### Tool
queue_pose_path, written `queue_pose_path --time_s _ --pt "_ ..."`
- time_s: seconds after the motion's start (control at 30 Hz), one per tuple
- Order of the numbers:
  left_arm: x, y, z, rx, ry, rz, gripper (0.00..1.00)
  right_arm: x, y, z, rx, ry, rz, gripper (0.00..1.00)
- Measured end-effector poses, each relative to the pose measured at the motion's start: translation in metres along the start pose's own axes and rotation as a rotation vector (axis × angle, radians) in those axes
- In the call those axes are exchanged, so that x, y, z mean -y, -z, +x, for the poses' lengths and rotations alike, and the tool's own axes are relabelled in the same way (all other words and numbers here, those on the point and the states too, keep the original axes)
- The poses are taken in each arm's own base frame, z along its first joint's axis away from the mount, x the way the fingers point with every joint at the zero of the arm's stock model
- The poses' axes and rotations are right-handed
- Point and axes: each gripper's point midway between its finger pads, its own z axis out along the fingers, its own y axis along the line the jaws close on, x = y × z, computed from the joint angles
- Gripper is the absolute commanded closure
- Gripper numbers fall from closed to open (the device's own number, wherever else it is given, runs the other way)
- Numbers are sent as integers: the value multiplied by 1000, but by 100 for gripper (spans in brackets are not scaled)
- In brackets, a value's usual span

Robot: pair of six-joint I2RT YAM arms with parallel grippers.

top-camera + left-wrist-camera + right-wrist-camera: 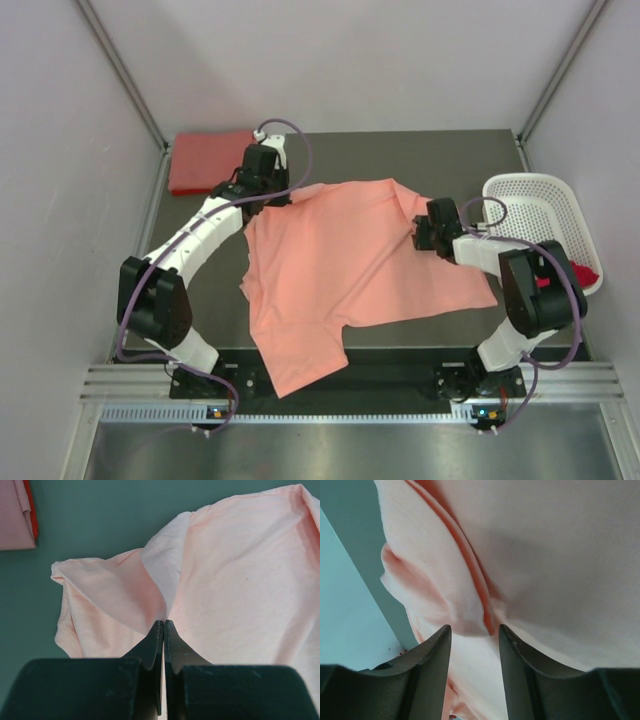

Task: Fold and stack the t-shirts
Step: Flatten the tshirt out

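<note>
One salmon-pink t-shirt [345, 255] | left gripper [164, 623] pinching it shut | right gripper [475, 632] straddling a fold, jaws apart | risk: unclamped fold slipping on lift

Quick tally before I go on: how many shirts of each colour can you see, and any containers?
salmon-pink t-shirt, spread out: 1
coral-red t-shirt, folded, far left: 1
red cloth at the near end of the white basket, mostly hidden: 1
white basket: 1
Total: 4
</note>
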Motion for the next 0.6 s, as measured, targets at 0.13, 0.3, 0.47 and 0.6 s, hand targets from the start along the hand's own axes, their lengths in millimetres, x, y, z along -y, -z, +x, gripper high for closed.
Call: queue_pose_path --time_s 0.13,0.3,0.47,0.6 --pt "1 0 0 -1 -1 3 100 0 -8 0 6 -11 -2 66" --pt "1 0 0 -1 -2 3 100 7 -14 -1 17 -7 16 76" --pt "-1 0 0 0 -10 -5 100 5 -14 -4 33 28 20 100" --pt "-5 0 -1 5 -16 -28 100 -8 -10 -7 50 111 33 100"
